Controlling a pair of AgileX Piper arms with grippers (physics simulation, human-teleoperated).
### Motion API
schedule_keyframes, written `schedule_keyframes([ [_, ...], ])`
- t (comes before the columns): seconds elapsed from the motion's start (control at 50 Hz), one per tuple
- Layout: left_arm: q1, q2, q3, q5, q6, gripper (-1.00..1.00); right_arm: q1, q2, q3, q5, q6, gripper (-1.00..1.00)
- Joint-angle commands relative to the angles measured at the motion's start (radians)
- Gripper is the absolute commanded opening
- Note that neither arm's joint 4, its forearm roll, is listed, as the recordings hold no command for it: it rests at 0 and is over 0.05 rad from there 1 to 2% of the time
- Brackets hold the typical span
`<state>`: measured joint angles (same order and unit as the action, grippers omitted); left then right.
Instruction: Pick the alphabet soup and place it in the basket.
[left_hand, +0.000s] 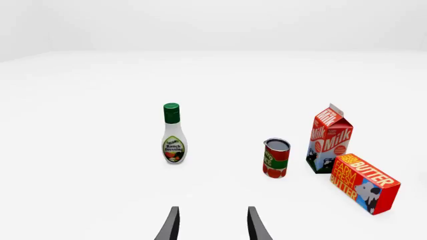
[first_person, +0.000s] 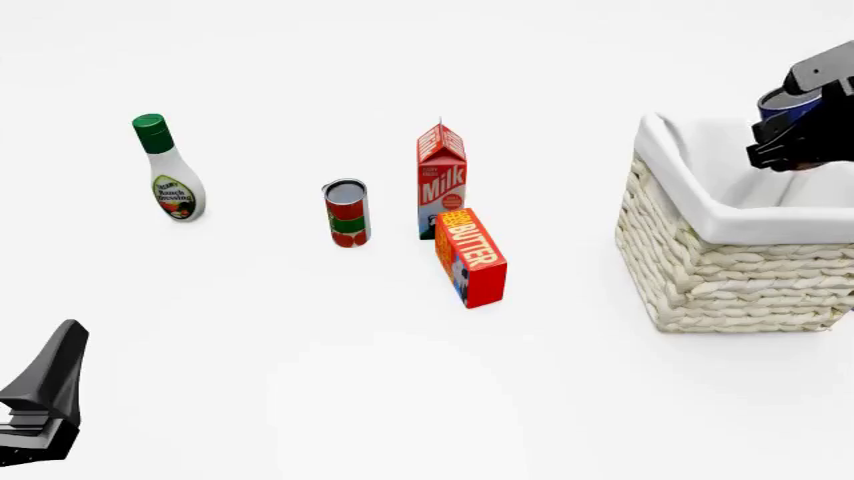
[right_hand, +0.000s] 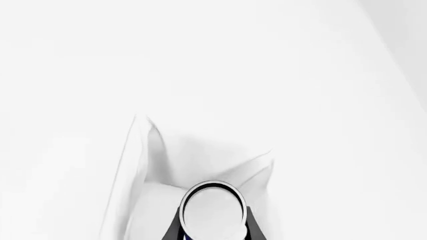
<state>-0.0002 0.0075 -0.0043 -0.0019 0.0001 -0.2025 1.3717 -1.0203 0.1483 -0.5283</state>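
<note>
The alphabet soup (first_person: 782, 105) hangs above the basket's (first_person: 721, 270) far right part, a blue can with my right gripper (first_person: 798, 138) shut on it. In the right wrist view its silver-white top (right_hand: 213, 209) sits between the two dark fingers (right_hand: 173, 229), over the basket's white cloth lining (right_hand: 153, 170). The can's lower label is hidden. My left gripper (first_person: 47, 395) hovers low at the near left, far from the basket. In the left wrist view it (left_hand: 212, 227) is open with nothing between its fingers.
A ranch dressing bottle (first_person: 170, 172) stands at the far left. A red-and-green can (first_person: 347, 213), a milk carton (first_person: 442, 180) and a butter box (first_person: 470, 256) cluster mid-table, left of the basket. The left wrist view faces them.
</note>
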Motion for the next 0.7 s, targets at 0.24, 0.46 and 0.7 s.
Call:
schedule_keyframes([
  [0.24, 0.000, 0.000, 0.000, 0.000, 0.000, 1.00, -0.019, 0.043, -0.002, 0.026, -0.006, -1.00],
  [0.46, 0.000, 0.000, 0.000, 0.000, 0.000, 1.00, -0.005, 0.072, -0.022, 0.026, -0.006, -1.00],
  [0.7, 0.000, 0.000, 0.000, 0.000, 0.000, 1.00, 0.000, 0.111, -0.042, 0.019, -0.010, -1.00],
])
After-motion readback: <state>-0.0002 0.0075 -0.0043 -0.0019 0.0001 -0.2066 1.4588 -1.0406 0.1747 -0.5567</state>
